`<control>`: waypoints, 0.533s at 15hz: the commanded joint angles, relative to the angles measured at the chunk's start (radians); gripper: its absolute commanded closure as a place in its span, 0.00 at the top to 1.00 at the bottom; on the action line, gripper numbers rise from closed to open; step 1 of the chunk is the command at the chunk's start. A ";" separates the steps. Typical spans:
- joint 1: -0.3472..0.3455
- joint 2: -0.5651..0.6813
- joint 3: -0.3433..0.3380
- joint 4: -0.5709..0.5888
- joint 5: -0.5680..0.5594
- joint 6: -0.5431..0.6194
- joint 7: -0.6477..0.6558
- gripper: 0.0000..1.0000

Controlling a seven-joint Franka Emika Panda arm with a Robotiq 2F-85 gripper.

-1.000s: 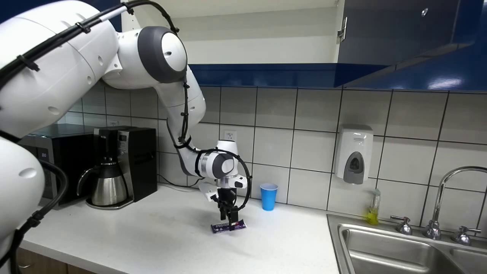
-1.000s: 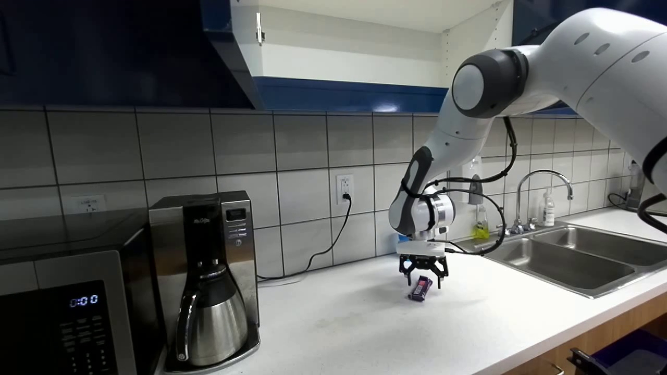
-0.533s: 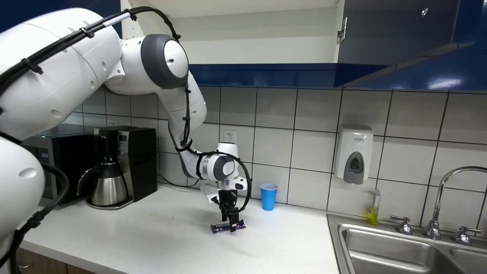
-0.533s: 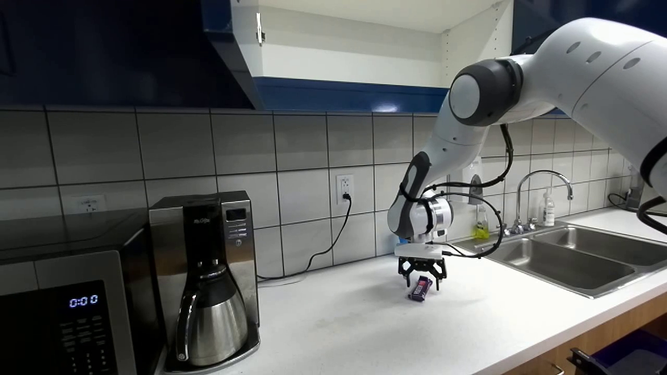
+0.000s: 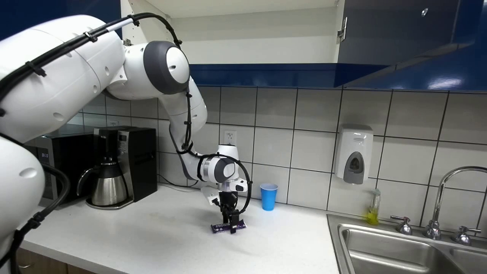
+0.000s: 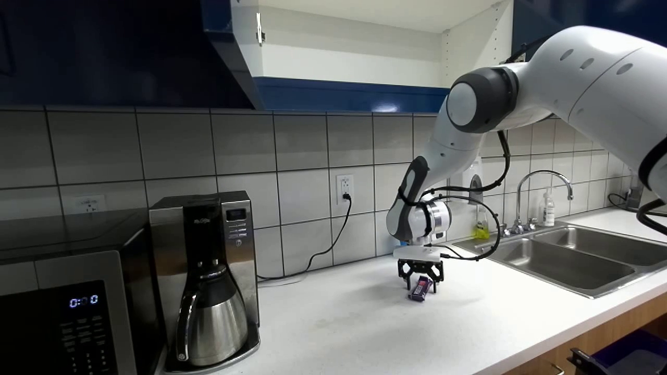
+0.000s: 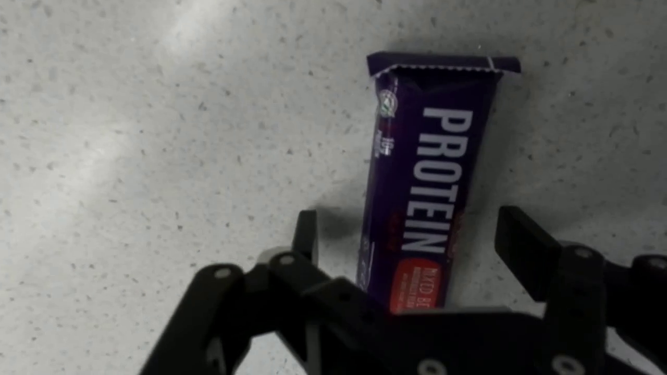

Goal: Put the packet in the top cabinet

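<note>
Lowered slightly, the black pincer [image 6: 421,289] (jaws well apart) straddles the slim, saw-edged purple packet [image 7: 431,172].

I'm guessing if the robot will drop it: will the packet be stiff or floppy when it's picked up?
The packet is probably fairly stiff: it lies straight and looks filled out. Its thin, zigzag-edged end may bend easily. It probably won't roll, because it's long and flat.

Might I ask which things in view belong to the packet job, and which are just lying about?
Belong to the job:
packet
top cabinet
gripper

Not involved:
blue cup
coffee maker
microwave
wall soap dispenser
bottle of yellow liquid
</note>
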 commanded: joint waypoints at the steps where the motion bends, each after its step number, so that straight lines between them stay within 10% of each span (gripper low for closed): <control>1: 0.013 0.020 -0.016 0.038 0.014 -0.008 0.019 0.56; 8: 0.010 0.022 -0.017 0.054 0.015 -0.014 0.016 0.16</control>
